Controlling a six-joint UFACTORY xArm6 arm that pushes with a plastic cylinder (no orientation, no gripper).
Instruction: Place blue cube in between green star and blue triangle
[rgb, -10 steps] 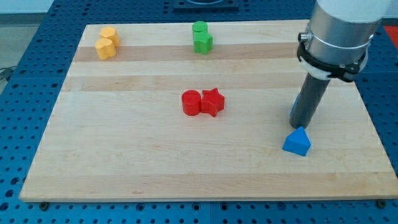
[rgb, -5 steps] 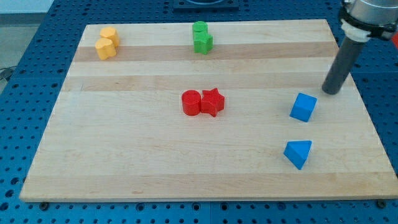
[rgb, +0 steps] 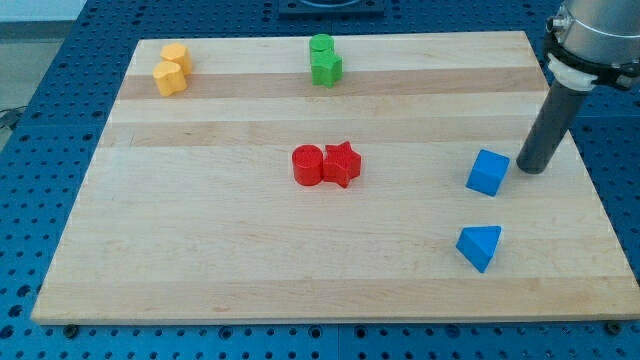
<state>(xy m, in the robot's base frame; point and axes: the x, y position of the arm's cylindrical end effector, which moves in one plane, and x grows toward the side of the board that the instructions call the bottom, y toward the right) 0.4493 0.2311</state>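
The blue cube (rgb: 487, 172) sits on the wooden board at the view's right. My tip (rgb: 527, 168) rests on the board just to the right of the cube, a small gap apart. The blue triangle (rgb: 479, 246) lies below the cube, nearer the view's bottom. The green star (rgb: 326, 69) is near the view's top centre, touching a green cylinder (rgb: 320, 47) just above it.
A red cylinder (rgb: 307, 165) and a red star (rgb: 342, 164) touch each other at the board's middle. Two yellow blocks (rgb: 171, 69) sit at the top left. The board's right edge (rgb: 592, 170) runs close to my tip.
My rod slid out from between the cube and the triangle and swung right toward the board's right edge, then slid back toward the view's bottom, close beside the blue cube. The blocks have not moved in the last half second.
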